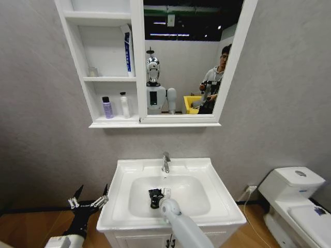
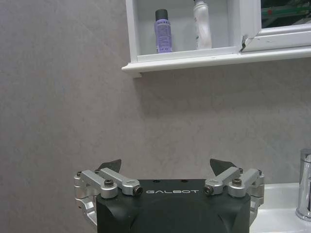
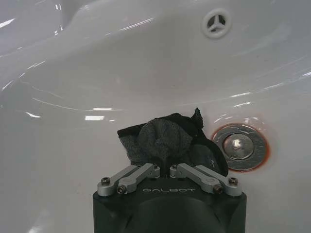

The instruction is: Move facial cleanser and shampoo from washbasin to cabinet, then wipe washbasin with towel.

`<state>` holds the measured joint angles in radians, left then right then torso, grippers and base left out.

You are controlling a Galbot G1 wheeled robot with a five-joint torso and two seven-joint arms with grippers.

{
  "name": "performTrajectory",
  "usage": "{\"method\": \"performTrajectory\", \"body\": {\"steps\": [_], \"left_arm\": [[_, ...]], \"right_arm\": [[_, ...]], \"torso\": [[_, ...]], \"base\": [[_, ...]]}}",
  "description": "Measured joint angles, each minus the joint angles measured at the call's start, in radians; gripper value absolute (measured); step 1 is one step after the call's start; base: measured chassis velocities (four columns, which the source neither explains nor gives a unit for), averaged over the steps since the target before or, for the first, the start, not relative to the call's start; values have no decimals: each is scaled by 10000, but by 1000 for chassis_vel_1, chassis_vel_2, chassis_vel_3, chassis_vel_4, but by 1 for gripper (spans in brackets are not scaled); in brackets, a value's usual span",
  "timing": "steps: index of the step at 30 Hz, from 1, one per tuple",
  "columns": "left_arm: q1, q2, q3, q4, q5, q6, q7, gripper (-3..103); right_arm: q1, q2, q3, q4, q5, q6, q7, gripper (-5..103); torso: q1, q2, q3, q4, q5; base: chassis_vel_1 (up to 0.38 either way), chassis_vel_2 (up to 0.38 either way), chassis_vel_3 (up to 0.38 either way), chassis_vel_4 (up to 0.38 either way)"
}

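My right gripper (image 3: 165, 162) is down in the bowl of the white washbasin (image 1: 217, 199), shut on the dark grey towel (image 3: 167, 141), which lies crumpled against the bowl floor beside the red-ringed drain (image 3: 240, 147). In the head view the towel (image 1: 155, 197) shows as a dark bunch at the end of my right arm. A purple bottle (image 1: 107, 107) and a white bottle (image 1: 124, 105) stand on the lowest shelf of the cabinet (image 1: 111, 123); which is the facial cleanser and which the shampoo I cannot tell. My left gripper (image 1: 88, 202) hangs open and empty to the left of the basin.
The chrome tap (image 1: 165, 162) rises at the basin's back rim. A blue and white tube (image 1: 127, 51) stands on the cabinet's middle shelf. A white toilet (image 1: 297, 201) sits at the right. The grey wall runs behind everything.
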<state>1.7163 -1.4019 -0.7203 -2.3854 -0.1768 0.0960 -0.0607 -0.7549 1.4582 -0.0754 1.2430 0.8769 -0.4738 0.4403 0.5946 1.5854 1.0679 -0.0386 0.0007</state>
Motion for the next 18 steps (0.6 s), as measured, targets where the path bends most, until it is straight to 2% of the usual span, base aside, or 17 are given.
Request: {"method": "performTrajectory", "body": {"steps": [2, 3, 5, 6, 8, 11, 15, 18], "left_arm": [[0, 0, -2, 0, 0, 0, -2, 100], [0, 0, -2, 0, 0, 0, -2, 100], [0, 0, -1, -1, 0, 0, -1, 100], [0, 0, -1, -1, 0, 0, -1, 100], [0, 0, 0, 0, 0, 0, 0, 100], [0, 0, 0, 0, 0, 0, -1, 100], [0, 0, 0, -1, 0, 0, -1, 100], [0, 0, 0, 0, 0, 0, 0, 100]], "right_arm": [[-178, -560, 277, 301, 77, -20, 57, 4], [-178, -560, 277, 301, 77, -20, 57, 4], [-331, -1182, 610, 545, 181, -34, 66, 4], [-331, -1182, 610, 545, 181, -34, 66, 4], [-384, -1801, 1017, 658, 214, -29, -35, 4], [-242, -2071, 1208, 492, 60, 30, -223, 4], [-68, -1916, 1151, 184, -181, 127, -345, 4], [173, -1372, 621, -221, -504, 230, -441, 4]], "torso": [[0, 0, 1, -9, -5], [0, 0, 1, -9, -5], [0, 0, 2, -15, -2], [0, 0, 2, -15, -2], [0, 0, 1, -17, -5], [0, 0, 1, -17, -7], [0, 1, 1, -19, -10], [0, 0, 1, -17, -8]], "base": [[0, 0, 0, 0], [0, 0, 0, 0], [0, 0, 0, 0], [0, 0, 0, 0], [0, 0, 0, 0], [0, 0, 0, 0], [0, 0, 0, 0], [0, 0, 0, 0]]}}
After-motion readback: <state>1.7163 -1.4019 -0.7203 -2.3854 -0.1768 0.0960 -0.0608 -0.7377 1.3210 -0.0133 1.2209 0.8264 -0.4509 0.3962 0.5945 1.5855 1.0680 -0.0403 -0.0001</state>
